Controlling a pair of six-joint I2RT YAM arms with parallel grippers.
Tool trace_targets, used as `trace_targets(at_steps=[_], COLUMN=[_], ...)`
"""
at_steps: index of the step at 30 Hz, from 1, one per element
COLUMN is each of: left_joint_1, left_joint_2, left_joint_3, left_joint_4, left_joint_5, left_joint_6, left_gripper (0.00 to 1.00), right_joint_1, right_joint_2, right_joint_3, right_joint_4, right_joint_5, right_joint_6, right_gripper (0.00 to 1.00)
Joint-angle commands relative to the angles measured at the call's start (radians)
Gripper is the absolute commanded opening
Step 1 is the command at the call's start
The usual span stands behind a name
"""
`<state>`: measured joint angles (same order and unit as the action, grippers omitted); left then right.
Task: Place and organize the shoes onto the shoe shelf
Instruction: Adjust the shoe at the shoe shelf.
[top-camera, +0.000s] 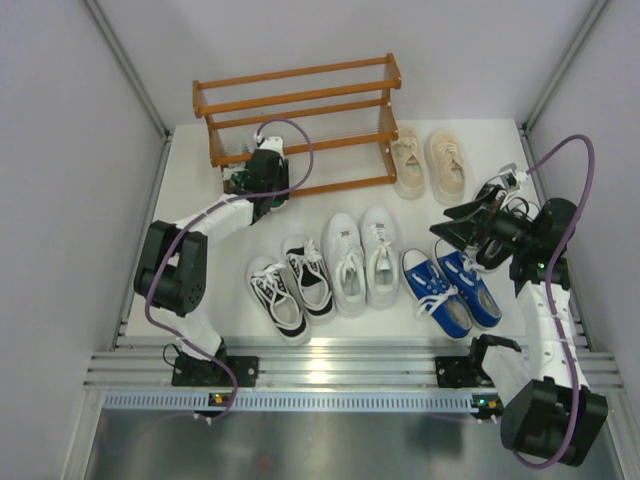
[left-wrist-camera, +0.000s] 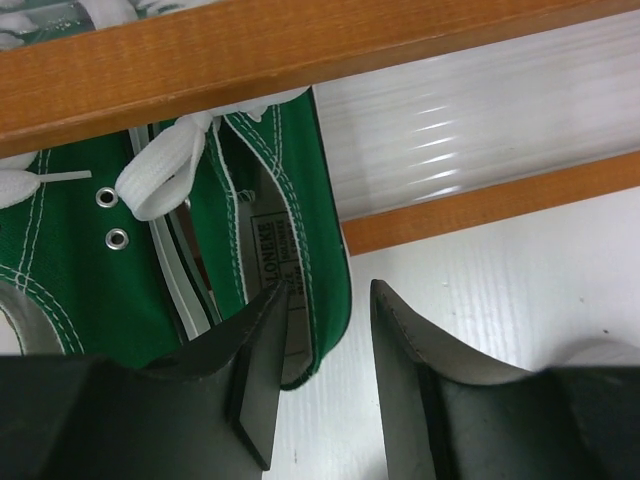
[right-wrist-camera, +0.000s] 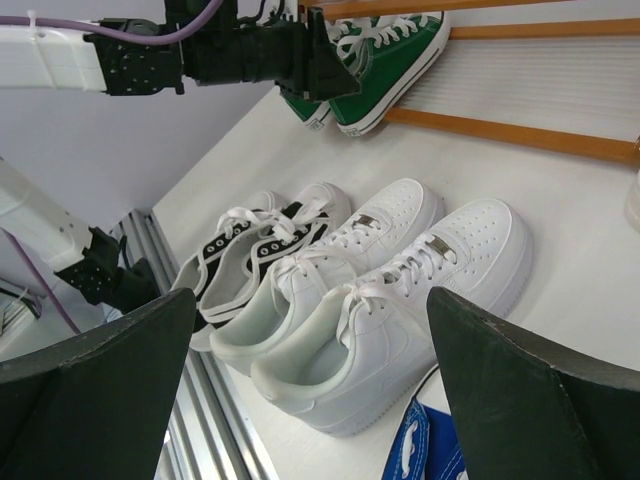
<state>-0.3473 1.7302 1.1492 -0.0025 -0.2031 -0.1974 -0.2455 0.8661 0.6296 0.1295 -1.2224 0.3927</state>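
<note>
Left tool (left-wrist-camera: 330, 295): we see its jaws narrowly apart, gripping nothing, at the green shoe (left-wrist-camera: 60, 270) heel.
Right tool (right-wrist-camera: 312, 300): wide, empty, facing the white sneakers (right-wrist-camera: 420, 270).

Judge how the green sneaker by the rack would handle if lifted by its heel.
Likely floppy: the green sneaker has a thin stitched cloth heel that may fold when pinched. Probably light for its size. It looks flat-bottomed, so it should sit steady rather than roll.

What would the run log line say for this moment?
left gripper: open, astride green shoe heel at shoe shelf | right gripper: open, facing white shoes
</note>
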Motion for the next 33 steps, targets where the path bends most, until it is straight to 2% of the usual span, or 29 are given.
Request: trace_targets(at_steps=[1, 6, 12, 16, 19, 20, 23, 24, 25, 33], left_joint_1=[-0.01, -0.027, -0.03, -0.032, -0.032, -0.032, -0.033, -0.032, -0.032, -0.038], left_joint_2=[0.025, 0.055, 0.103, 0.121, 0.126, 0.124, 0.117, 0.111, 0.106, 0.058], left_joint_3=[0.024, 0.009, 0.014, 0.011, 0.001, 0.0, 0.001, 0.003, 0.003, 0.027], left_joint_4=[0.099, 0.176, 0.191, 0.191, 0.193, 0.191, 0.191, 0.193, 0.193, 0.2], left_joint_5=[-0.078, -0.12, -0.111, -0.105, -0.107, -0.101, -0.096, -0.076, -0.065, 0.059], left_joint_6=[0.046, 0.09, 0.121, 0.139, 0.156, 0.167, 0.18, 0.182, 0.184, 0.227], left_gripper=[0.44, 0.43, 0.41, 0.34, 0.26, 0.21, 0.14, 0.04, 0.0, 0.0], right_joint_1=[-0.015, -0.017, -0.017, -0.017, -0.017, -0.017, -0.017, -0.017, -0.017, -0.017], right_joint_2=[0.001, 0.002, 0.004, 0.004, 0.004, 0.004, 0.004, 0.004, 0.004, 0.007], right_joint_3=[0.042, 0.042, 0.044, 0.045, 0.045, 0.044, 0.045, 0.045, 0.045, 0.047], right_joint_4=[0.045, 0.045, 0.044, 0.042, 0.042, 0.041, 0.041, 0.041, 0.041, 0.042], right_joint_5=[-0.017, -0.019, -0.017, -0.017, -0.017, -0.017, -0.017, -0.017, -0.017, -0.017], right_joint_6=[-0.023, -0.025, -0.026, -0.026, -0.026, -0.026, -0.026, -0.026, -0.026, -0.026], right_gripper=[0.99, 1.0, 0.99, 1.0, 1.0, 0.99, 0.99, 0.99, 0.99, 1.0])
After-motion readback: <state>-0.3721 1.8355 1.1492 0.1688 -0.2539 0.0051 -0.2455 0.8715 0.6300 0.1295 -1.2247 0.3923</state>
